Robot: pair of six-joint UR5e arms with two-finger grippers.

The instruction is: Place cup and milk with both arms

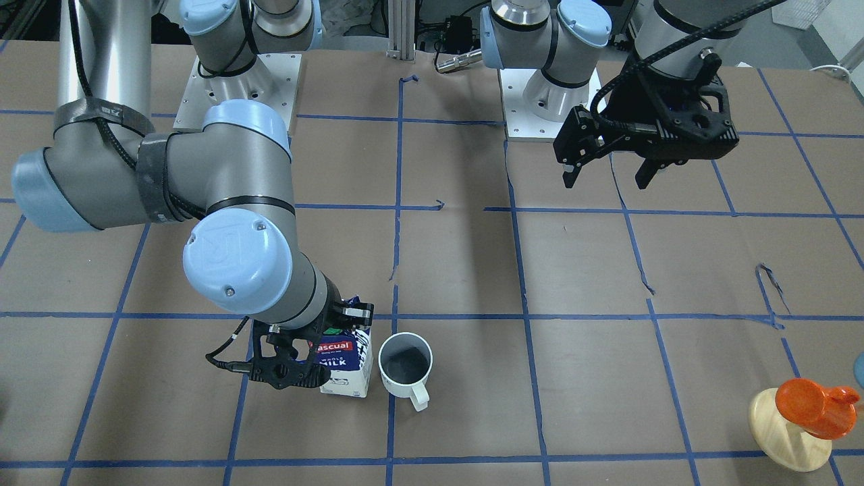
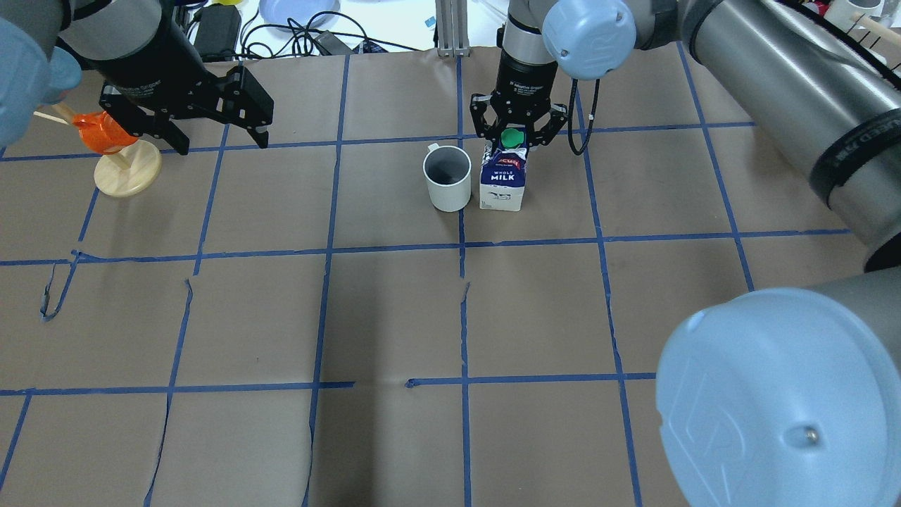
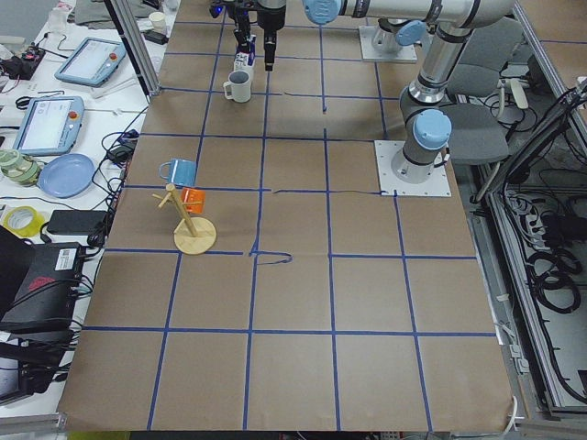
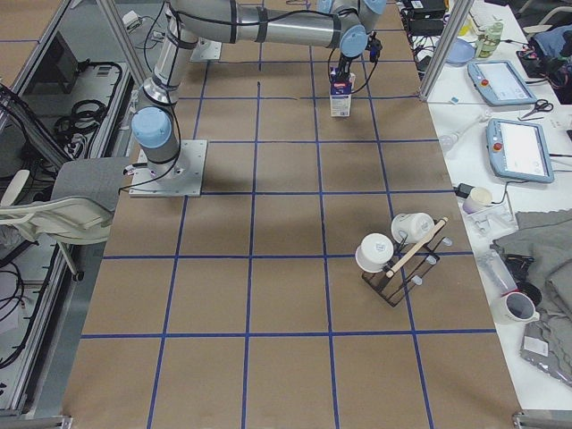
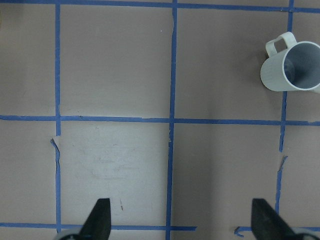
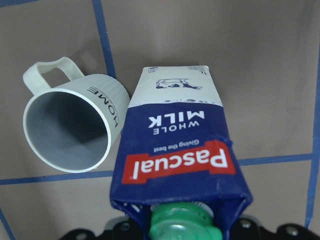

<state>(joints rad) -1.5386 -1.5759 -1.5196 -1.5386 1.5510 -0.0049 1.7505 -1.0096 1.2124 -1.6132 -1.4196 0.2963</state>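
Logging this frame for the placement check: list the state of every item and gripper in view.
milk, upright on the table, capped.
cup, upright, empty, beside the milk.
left gripper, open, empty, above the table.
right gripper, around the milk's top; grip unclear.
orange cup, tipped sideways on its wooden stand.

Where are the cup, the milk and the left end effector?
cup [image 2: 448, 197]: overhead exterior, white outer wall.
milk [image 2: 503, 177]: overhead exterior, blue front panel.
left end effector [image 2: 225, 148]: overhead exterior, midway between fingertips.
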